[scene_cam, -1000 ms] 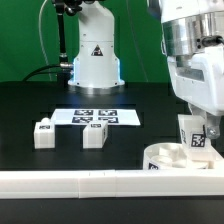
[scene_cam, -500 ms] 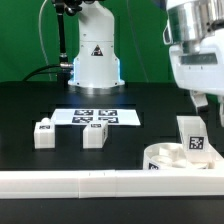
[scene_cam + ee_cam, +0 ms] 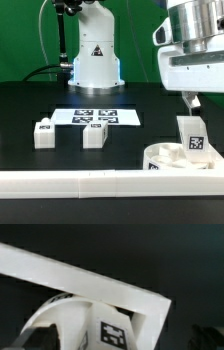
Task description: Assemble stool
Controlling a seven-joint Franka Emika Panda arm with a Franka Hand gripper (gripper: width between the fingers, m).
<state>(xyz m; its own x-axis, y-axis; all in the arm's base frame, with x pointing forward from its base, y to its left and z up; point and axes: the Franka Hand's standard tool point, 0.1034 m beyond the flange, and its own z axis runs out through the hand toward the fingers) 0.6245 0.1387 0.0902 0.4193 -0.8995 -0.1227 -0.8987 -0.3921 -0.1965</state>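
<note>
- The seat [image 3: 165, 157] is placed at the table's [image 3: 30, 100] front edge, toward the corner on the exterior view's right, just behind the rail [image 3: 80, 182].
- One standing leg [image 3: 193, 135] is set upright on it, tag outward.
- In the wrist view, the seat [image 3: 55, 317], standing leg [image 3: 112, 331] and rail [image 3: 100, 280] are seen close up.
- The gripper [image 3: 193, 101] is held just above the standing leg, apart from it; its fingers are spread.
- The nearer loose leg [image 3: 94, 134] and the farther loose leg [image 3: 42, 133] are laid mid-table, before the marker board [image 3: 96, 117].
- A further turn of the standing leg is judged to be due. The standing leg should be gripped again squarely on its flat sides and screwed in further.
</note>
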